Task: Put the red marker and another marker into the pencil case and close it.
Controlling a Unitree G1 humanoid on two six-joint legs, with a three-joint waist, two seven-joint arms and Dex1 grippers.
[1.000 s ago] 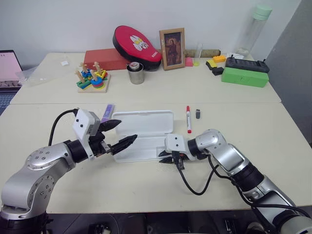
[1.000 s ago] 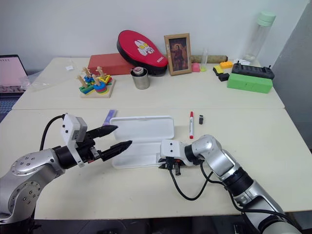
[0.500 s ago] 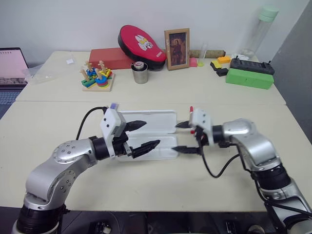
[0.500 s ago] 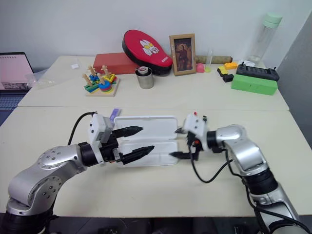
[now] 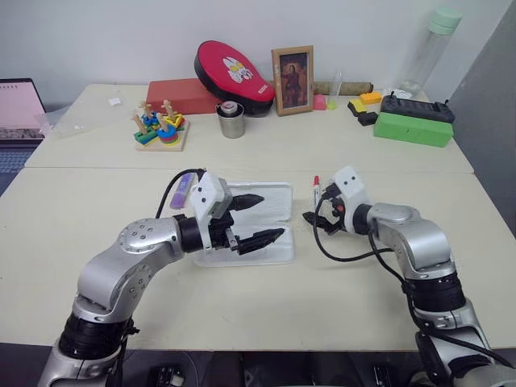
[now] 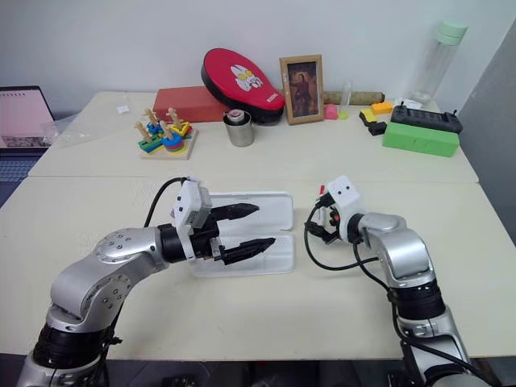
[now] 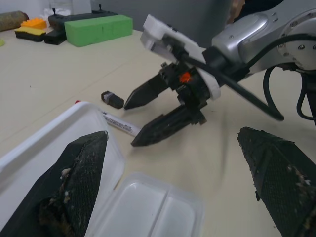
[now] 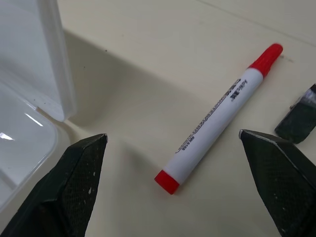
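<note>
The red marker (image 8: 219,119) lies flat on the table (image 5: 242,298), just right of the open case (image 5: 266,203), with a small black block (image 8: 298,118) beside its capped end. The right gripper (image 7: 150,114) hangs just over the marker with fingers spread wide, empty, not touching it. The case lies open with its lid flat; the left gripper (image 5: 256,219) hovers over it, fingers wide apart, holding nothing. The purple marker (image 5: 181,191) lies left of the case, behind the left wrist. Farther back stand a steel cup (image 5: 230,121), a picture frame (image 5: 292,69), a red pouch (image 5: 230,70) and a green box (image 5: 411,129)
</note>
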